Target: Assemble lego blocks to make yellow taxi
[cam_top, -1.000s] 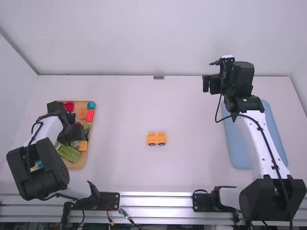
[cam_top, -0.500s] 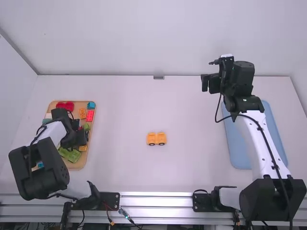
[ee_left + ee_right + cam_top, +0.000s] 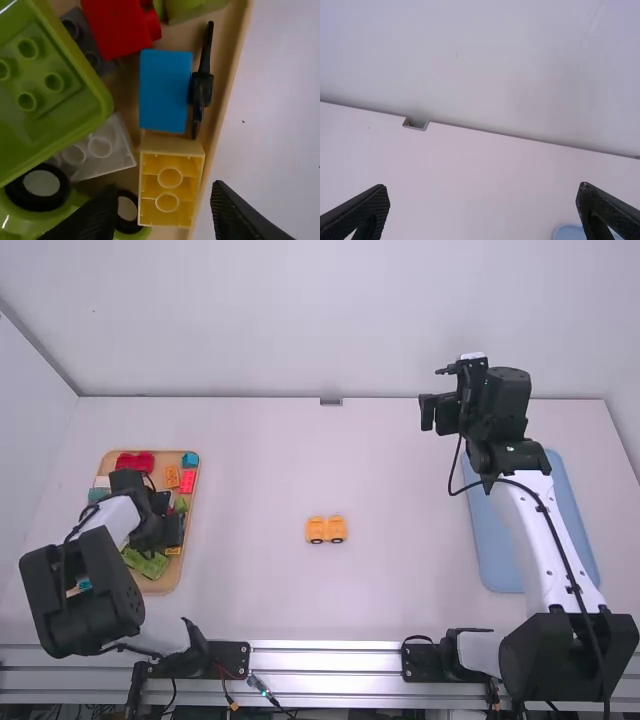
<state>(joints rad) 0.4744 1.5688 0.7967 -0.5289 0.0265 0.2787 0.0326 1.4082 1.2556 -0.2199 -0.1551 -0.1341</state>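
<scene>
Yellow block (image 3: pixel 171 149) is hollow side up in the tray (image 3: pixel 223 95), at its edge. Your left gripper (image 3: pixel 164 192) is nearer: spread, empty, fingertips flanking it. Long axis runs roughly square to the closing line; I'd pinch the long sides.

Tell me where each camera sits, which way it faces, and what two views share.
High view: fixed above and behind, facing forward and down onto the white table; white-and-black left arm and right arm show.
Left wrist view: on that wrist, facing down into the tan tray of blocks; open black left gripper shows.
Right wrist view: on that wrist, facing the table's far edge; open black right gripper shows.
Shared by high and left wrist views: the tray.
</scene>
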